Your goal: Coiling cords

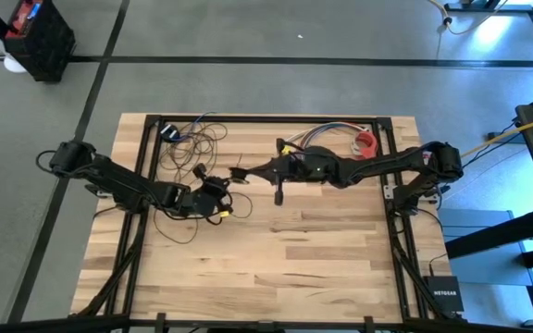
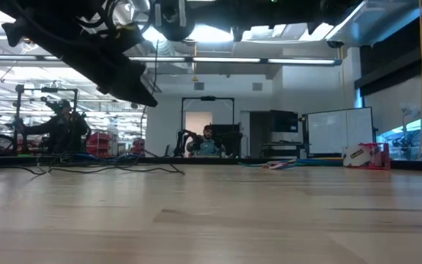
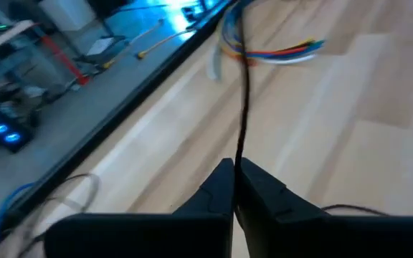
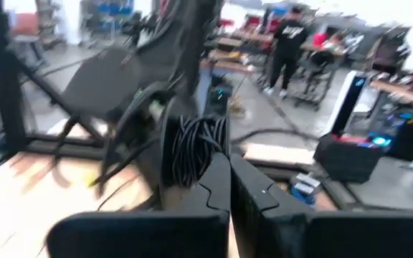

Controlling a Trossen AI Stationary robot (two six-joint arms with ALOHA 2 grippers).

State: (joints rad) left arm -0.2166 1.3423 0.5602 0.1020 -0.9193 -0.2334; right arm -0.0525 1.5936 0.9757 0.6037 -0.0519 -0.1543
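The cords [image 1: 191, 148] are lying looped on the table's [image 1: 276, 268] far-left part, 1 strand running taut into the left gripper [image 3: 234, 179], which is pinching it. The right gripper [image 4: 229, 172] is hovering mid-table, fingers closed together.

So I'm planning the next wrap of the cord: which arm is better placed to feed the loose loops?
Probably left. The left gripper is shut on the cord, nearest the loose loops; the right gripper is shut on nothing, hovering mid-table.
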